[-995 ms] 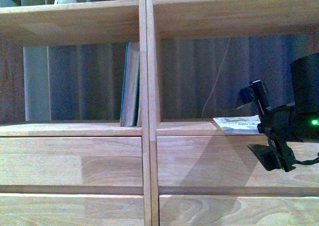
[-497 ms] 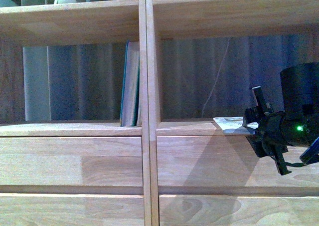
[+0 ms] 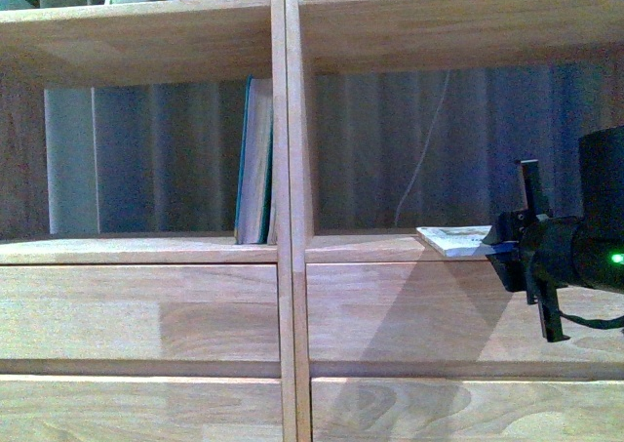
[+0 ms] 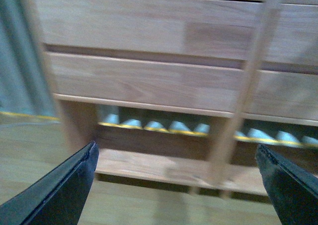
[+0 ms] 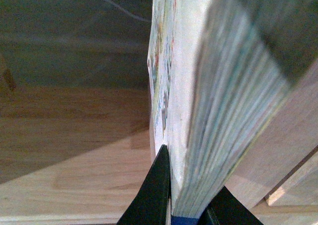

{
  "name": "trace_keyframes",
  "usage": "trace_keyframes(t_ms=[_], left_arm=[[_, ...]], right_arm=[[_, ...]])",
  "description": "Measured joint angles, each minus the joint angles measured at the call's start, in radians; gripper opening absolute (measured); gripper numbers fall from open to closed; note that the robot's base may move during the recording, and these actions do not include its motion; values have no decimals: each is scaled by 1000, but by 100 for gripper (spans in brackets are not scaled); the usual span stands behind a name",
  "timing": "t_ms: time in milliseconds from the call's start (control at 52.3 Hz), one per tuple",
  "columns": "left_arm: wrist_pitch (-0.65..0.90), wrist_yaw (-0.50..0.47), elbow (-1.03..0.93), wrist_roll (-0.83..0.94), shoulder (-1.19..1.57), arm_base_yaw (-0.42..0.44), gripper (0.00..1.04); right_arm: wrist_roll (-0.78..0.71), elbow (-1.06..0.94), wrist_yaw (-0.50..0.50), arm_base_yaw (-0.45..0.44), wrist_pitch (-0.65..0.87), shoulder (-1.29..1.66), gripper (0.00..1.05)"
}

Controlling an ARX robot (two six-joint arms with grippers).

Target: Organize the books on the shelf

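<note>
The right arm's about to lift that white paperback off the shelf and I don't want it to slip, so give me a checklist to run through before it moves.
1. Grip: right hand closed on the white paperback: ok. The wrist view shows its fingers either side of the page edges.
2. Clearance: ok. The paperback lies flat, alone, at the right compartment's front edge.
3. Space beside the teal books: ok. They stand upright against the divider, and the rest of that compartment is open.
4. Other arm: ok. The left hand is open and holds nothing, and it faces the lower part of the shelf.
5. Grip depth: cannot tell.
</note>
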Motion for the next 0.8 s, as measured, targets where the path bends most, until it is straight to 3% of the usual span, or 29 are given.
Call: trace_keyframes(t_ms=[115, 230, 555, 803], left_arm=[[14, 290, 46, -127, 90, 82, 98], [100, 404, 134, -188, 148, 107, 98], [430, 435, 500, -457, 573, 114, 98], [512, 427, 787, -700, 914, 0, 98]], right_arm=[[26, -48, -27, -11, 21, -56, 7], [32, -82, -51, -14, 39, -106, 7], [30, -156, -156, 35, 128, -261, 7], [30, -200, -229, 55, 217, -331, 7]])
